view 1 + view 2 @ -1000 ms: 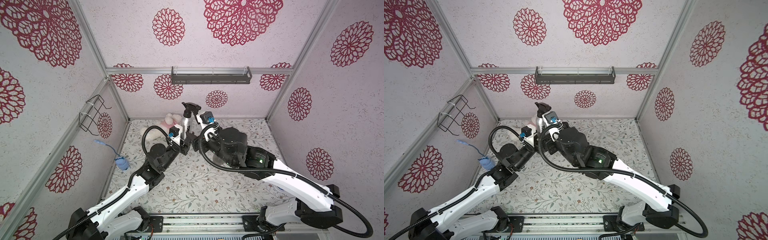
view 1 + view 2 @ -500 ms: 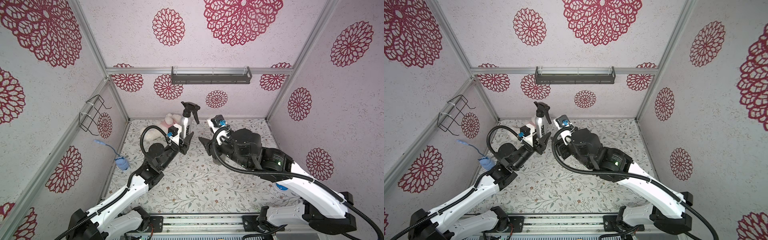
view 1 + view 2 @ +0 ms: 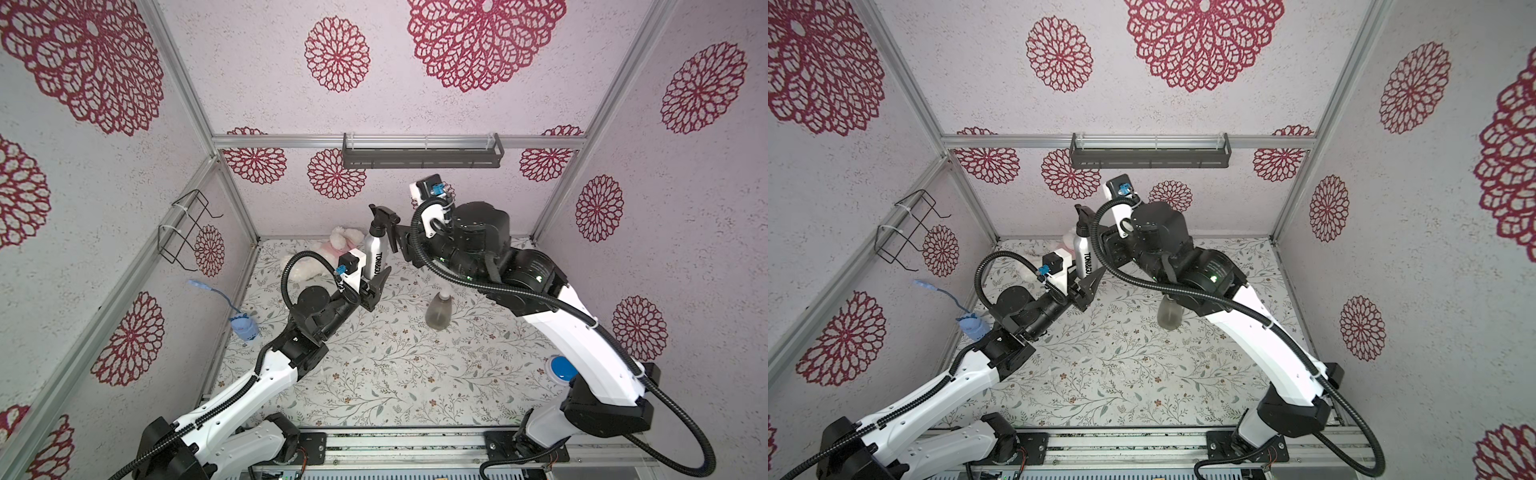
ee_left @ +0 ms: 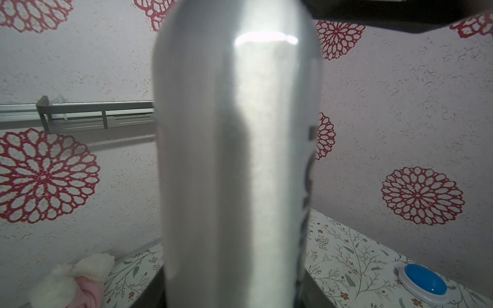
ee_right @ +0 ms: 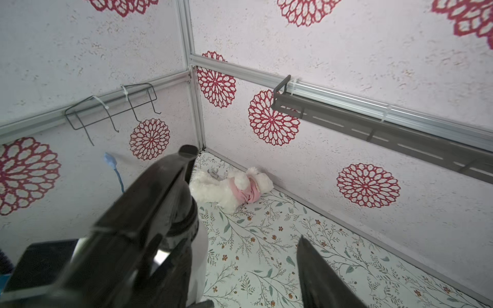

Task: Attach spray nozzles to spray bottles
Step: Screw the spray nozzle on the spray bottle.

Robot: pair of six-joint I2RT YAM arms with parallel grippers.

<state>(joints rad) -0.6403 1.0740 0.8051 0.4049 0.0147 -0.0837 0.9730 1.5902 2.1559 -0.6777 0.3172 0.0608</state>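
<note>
A: Left gripper [image 3: 376, 277] is clamped on the lower part of the silver bottle [image 3: 377, 259], holding it upright above the table [image 3: 374, 374], toward the back wall

B: And the black nozzle [image 3: 382, 216] sits on top of that bottle, spout pointing toward the right arm; in the left wrist view the silver bottle fills the middle of the picture

A: Right gripper [image 3: 399, 245] is up beside the nozzle; in the right wrist view one finger [image 5: 320, 277] stands well off to the side of the black nozzle [image 5: 160, 202], so the jaws look spread, though I can't tell whether the other finger touches it

B: The smoky grey bottle [image 3: 438, 311] stands on the table under the right arm, with the whitish nozzle [image 3: 444, 296] at its neck; how firmly it's seated I can't tell

A: Off to the side there's a white plush toy [image 3: 328, 253] at the back, a blue button [image 3: 561, 368] near the right wall, and a small blue object [image 3: 244, 327] by the left wall
</note>
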